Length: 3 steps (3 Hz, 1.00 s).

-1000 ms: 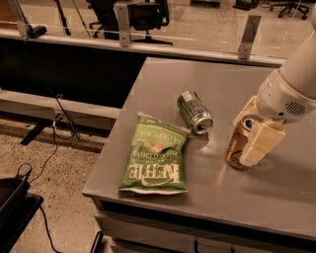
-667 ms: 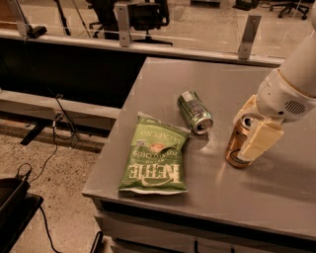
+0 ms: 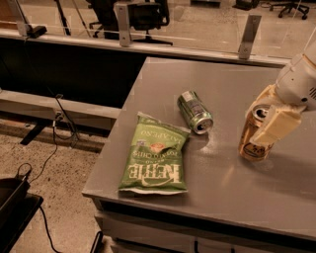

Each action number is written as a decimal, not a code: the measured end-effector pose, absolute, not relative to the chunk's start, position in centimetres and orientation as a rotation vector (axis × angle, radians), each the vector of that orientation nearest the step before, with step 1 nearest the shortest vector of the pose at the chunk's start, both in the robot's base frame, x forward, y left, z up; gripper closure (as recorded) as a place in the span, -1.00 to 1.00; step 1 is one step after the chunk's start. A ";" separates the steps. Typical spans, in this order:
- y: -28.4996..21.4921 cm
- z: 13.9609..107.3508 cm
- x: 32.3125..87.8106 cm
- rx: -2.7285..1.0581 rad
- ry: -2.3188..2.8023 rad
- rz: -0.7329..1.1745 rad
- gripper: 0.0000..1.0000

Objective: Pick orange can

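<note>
Camera view. Orange can (image 3: 253, 140) stands upright on grey table (image 3: 224, 74), well right of green can (image 3: 195, 112), silver top showing. Gripper (image 3: 257, 124) sits at orange can, also right of green can; pale fingers (image 3: 275, 126) straddle orange can and pinch its sides. Green can lies on side. Chip bag (image 3: 155, 157) lies flat, just front-left of green can.

Chip bag (image 3: 155, 157) front-left on table (image 3: 232, 195) — tipped can (image 3: 195, 112) behind it; gripper (image 3: 263, 121) around orange can (image 3: 248, 142), right.

Office lab: swivel chairs (image 3: 133, 15), end effector (image 3: 264, 121) over table (image 3: 222, 79)
</note>
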<state>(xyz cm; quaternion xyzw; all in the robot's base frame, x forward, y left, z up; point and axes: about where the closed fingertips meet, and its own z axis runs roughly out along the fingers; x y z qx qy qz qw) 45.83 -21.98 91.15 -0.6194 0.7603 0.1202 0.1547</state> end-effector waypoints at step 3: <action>-19.4 98.0 45.4 -1.728 2.016 0.326 1.00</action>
